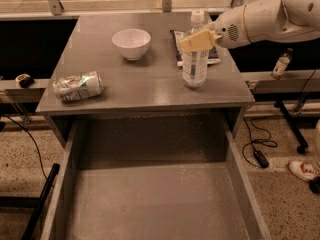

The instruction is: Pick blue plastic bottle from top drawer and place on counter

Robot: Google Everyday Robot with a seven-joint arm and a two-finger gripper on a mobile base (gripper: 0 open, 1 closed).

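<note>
Standing on counter (145,86), blue plastic bottle (195,70) (upright), pincer (198,40) at its shoulder, grip unclear

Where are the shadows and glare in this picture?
Camera view: warm, dim light; a pale sheen on the front of the counter; the back of the drawer lies shadowed beneath it; the hand, at the upper part of the bottle on the right, is brightly lit.

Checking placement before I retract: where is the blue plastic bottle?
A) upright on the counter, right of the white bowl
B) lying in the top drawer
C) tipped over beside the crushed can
A: the blue plastic bottle stands upright on the counter, right of the white bowl, with the gripper at its neck.
</note>
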